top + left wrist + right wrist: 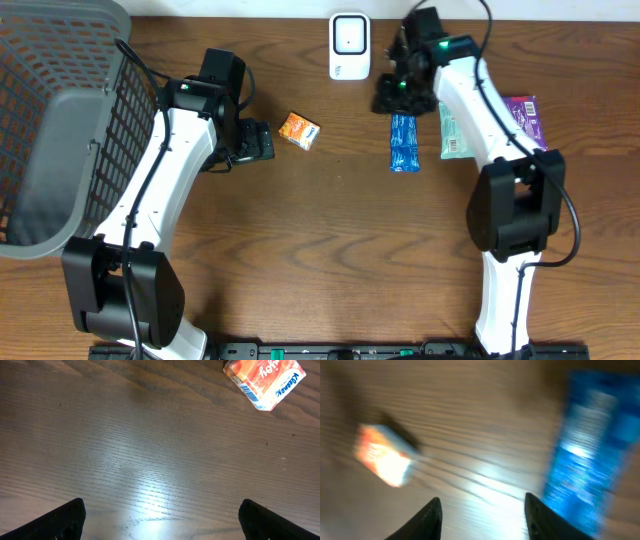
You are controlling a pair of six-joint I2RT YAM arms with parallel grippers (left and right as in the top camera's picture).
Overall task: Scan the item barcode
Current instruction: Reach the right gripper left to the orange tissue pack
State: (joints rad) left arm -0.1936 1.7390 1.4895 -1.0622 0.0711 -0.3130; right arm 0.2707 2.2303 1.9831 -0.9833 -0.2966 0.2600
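On the table [340, 220], the blue packet [404, 143] lies flat just beside the right gripper [482, 504], whose fingers are spread and hold nothing. The white scanner [349, 46] stands nearby. Farther left, an orange tissue pack [299, 131] sits near the left gripper [161, 515], which is spread wide.

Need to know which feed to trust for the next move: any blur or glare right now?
Right wrist: heavily blurred, blue packet and orange pack smeared, glare on the table. Left wrist: sharp, pack's print legible, bright glare patch on the wood. Overhead: sharp, evenly lit.
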